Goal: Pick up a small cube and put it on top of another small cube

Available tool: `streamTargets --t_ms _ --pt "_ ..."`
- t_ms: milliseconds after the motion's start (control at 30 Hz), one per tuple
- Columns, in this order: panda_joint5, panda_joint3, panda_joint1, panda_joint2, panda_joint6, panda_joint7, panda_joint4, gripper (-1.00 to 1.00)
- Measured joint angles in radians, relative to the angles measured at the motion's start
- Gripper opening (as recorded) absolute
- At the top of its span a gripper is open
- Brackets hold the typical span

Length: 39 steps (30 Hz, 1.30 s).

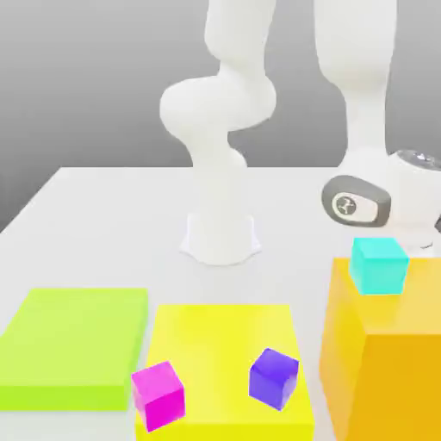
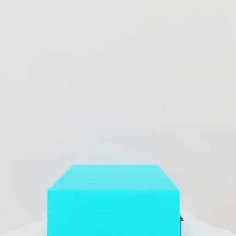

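- Small cube: plain bright cyan-blue, no marks on the visible faces.
- Hand view has it close up, squared to the camera: one side face nearly flat-on, plus an adjoining face foreshortened and a bit paler.
- Edges straight, corners crisp, no visible tilt to either side in that view.
- Part of it runs out of frame. Pale, near-white background behind.
- Can't tell what it rests on, or if it's lifted.
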Motion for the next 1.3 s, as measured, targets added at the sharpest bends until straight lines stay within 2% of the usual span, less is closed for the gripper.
streamTargets --t_ms 200,433,633,800,1033,1167,1300 --pt "0.204 0.13 -0.063 -0.189 -0.163 -0.145 -0.03 -1.0" --pt "0.475 0.242 -0.032 -0.176 -0.454 -0.178 0.191 -1.0" --pt "0.649 0.184 -0.128 -0.15 -0.673 -0.121 0.407 -1.0" --pt "0.761 0.082 -0.246 -0.131 -0.836 -0.048 0.582 -1.0" --pt "0.656 -0.101 -0.422 -0.164 -0.808 0.019 0.568 -1.0" --pt "0.521 -0.198 -0.548 -0.201 -0.736 0.04 0.494 -1.0" --pt "0.336 -0.268 -0.672 -0.236 -0.62 0.048 0.387 -1.0"
